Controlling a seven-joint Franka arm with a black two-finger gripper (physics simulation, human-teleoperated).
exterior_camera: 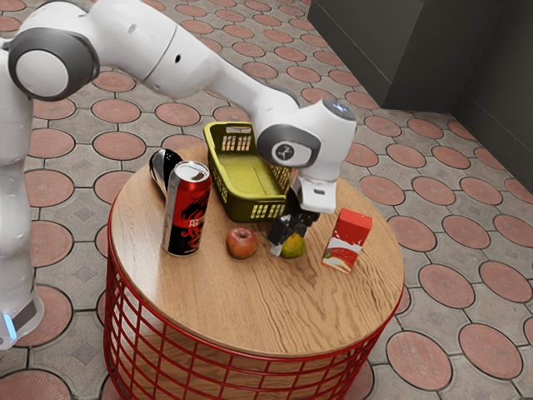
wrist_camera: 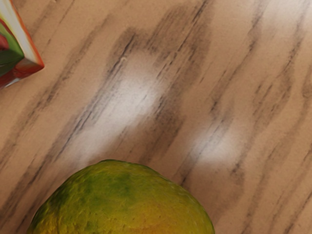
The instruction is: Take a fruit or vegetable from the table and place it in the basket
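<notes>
My gripper is low over the table at a green-yellow fruit, partly covering it. Whether it is open or shut on the fruit I cannot tell. In the wrist view the rounded top of the fruit lies at the lower edge, just under the hand. A red and yellow apple rests on the wood beside the gripper. Behind them stands the olive-green basket, its visible floor bare and its far end partly hidden by the arm.
A red and black can stands upright toward the exterior view's left, with a dark bottle-like object behind it. A red and white carton stands close to the fruit; its corner enters the wrist view. The round wooden table has a curved edge.
</notes>
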